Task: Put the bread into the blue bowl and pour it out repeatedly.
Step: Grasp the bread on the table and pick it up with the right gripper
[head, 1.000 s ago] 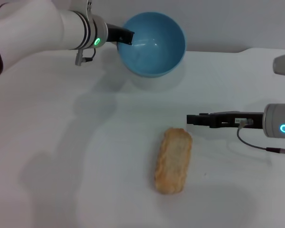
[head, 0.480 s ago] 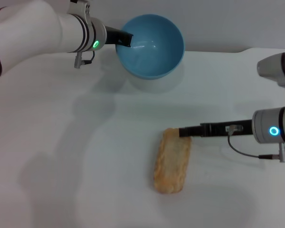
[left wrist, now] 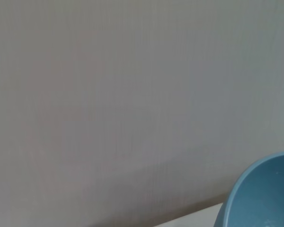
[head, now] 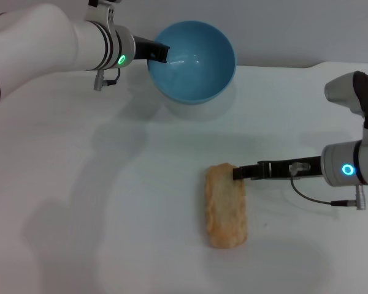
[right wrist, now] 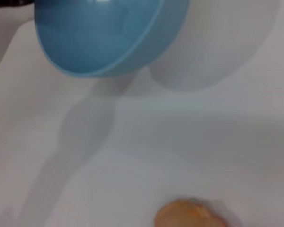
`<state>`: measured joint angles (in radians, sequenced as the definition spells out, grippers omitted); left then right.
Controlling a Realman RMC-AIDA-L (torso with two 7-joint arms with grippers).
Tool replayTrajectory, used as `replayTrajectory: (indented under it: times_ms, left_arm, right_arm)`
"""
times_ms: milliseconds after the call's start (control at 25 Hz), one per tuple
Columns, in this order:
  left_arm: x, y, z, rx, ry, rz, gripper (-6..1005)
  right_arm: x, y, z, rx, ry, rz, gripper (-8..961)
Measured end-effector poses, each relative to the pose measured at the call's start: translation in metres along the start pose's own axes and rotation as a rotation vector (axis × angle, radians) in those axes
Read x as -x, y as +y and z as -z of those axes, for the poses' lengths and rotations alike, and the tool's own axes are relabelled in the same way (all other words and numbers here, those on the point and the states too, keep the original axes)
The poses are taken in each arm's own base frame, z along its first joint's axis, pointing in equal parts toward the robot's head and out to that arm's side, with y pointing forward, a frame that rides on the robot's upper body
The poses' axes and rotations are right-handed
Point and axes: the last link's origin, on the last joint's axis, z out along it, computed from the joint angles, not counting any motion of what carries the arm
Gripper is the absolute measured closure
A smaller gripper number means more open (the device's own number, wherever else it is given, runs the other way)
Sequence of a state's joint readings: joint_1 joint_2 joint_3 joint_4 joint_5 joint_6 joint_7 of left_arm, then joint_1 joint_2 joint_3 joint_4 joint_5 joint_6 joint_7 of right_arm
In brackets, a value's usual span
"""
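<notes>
On the far side of the white table (head: 80,202): 1 round, deep, light-blue glossy bowl (head: 193,60), tilted with its opening toward the head camera, interior empty. Left gripper (head: 159,51) clamps the bowl's rim on the robot's left side, 1 dark finger visible over the edge; the bowl appears lifted clear of the table, with a soft shadow beneath it.

Nearer the middle of the table: 1 elongated orange-tan bread loaf (head: 226,205), surface ridged and crusty, lying flat, lengthwise away from the robot, well apart from the bowl. Right gripper (head: 238,173), dark and slender, reaches in from the robot's right, its tip touching the loaf's far end; whether its fingers are parted or closed cannot be told.

Left wrist view: plain grey wall and only an arc of the bowl. Right wrist view: the bowl's smooth outer underside and rim, its shadow on the table, and the rounded far end of the loaf, without that arm's fingers.
</notes>
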<state>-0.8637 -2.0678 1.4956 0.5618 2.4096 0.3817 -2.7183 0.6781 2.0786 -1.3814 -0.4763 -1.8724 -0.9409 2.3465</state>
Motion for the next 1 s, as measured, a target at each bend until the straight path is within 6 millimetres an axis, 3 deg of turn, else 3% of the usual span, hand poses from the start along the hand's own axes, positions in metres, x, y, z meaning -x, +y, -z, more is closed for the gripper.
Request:
replayTrajectory:
  times_ms: [1000]
  left_arm:
    - [0.000, 0.004, 0.000, 0.004, 0.005, -0.027, 1000]
  right_arm:
    - [0.001, 0.011, -0.018, 0.017, -0.024, -0.053, 503]
